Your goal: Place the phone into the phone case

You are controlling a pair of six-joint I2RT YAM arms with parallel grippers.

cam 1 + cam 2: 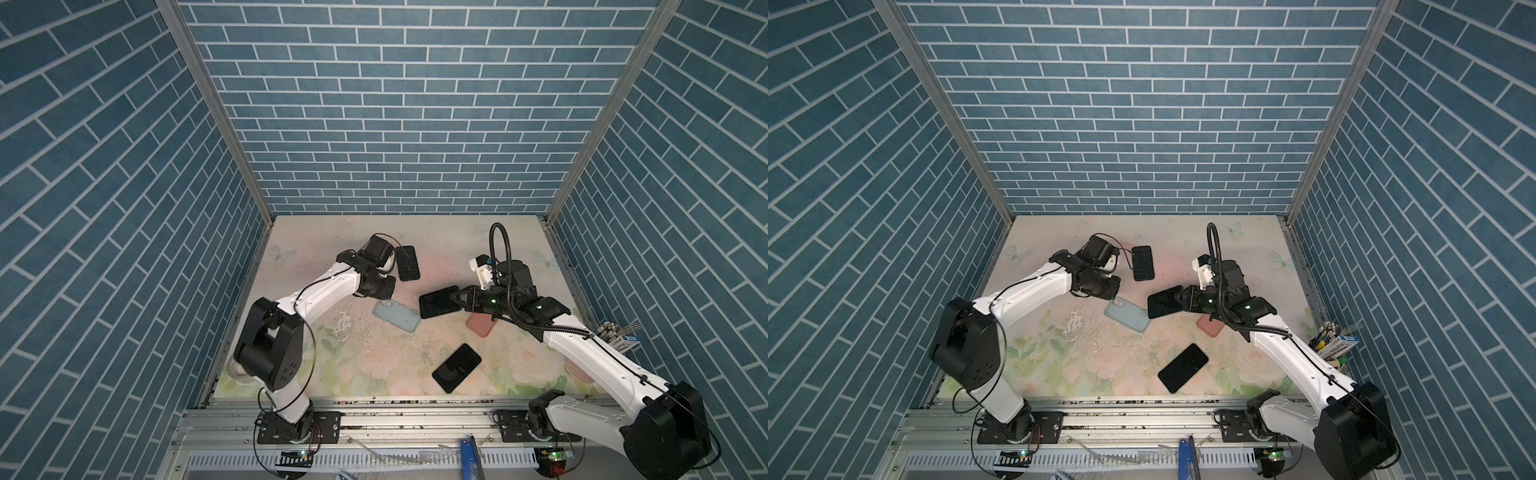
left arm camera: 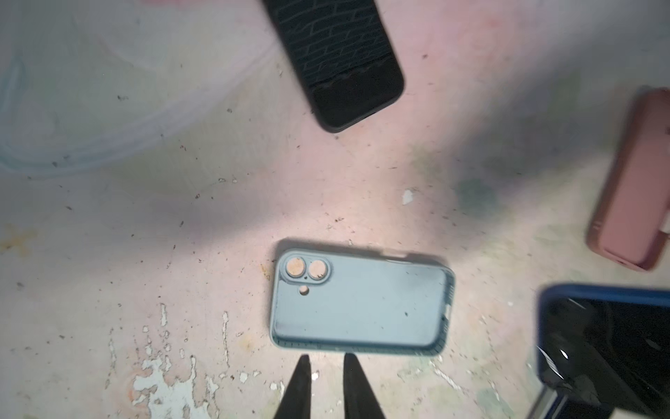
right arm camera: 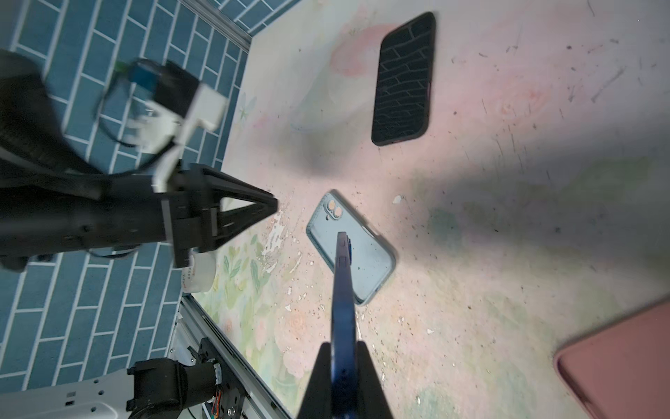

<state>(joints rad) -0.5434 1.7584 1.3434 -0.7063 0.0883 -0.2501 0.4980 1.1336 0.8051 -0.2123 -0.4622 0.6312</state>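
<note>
A light blue phone case (image 1: 397, 316) (image 1: 1127, 316) (image 2: 359, 304) (image 3: 366, 261) lies flat mid-table, hollow side up, camera holes showing the table. My right gripper (image 1: 457, 301) (image 1: 1179, 301) (image 3: 342, 344) is shut on one end of a blue-edged phone (image 1: 438, 301) (image 1: 1165, 302) (image 3: 342, 290) (image 2: 609, 344) with a dark screen, held in the air above the case's right end. My left gripper (image 1: 387, 291) (image 1: 1111, 291) (image 2: 327, 357) hovers just off the case's long edge, fingers nearly together with nothing between them.
A black phone lies behind the left gripper. A pink case (image 1: 480, 324) (image 2: 631, 188) (image 3: 623, 362) sits under the right arm. A black phone (image 1: 456, 368) (image 1: 1182, 368) lies near the front edge. A pen holder (image 1: 1333, 336) stands at the right wall.
</note>
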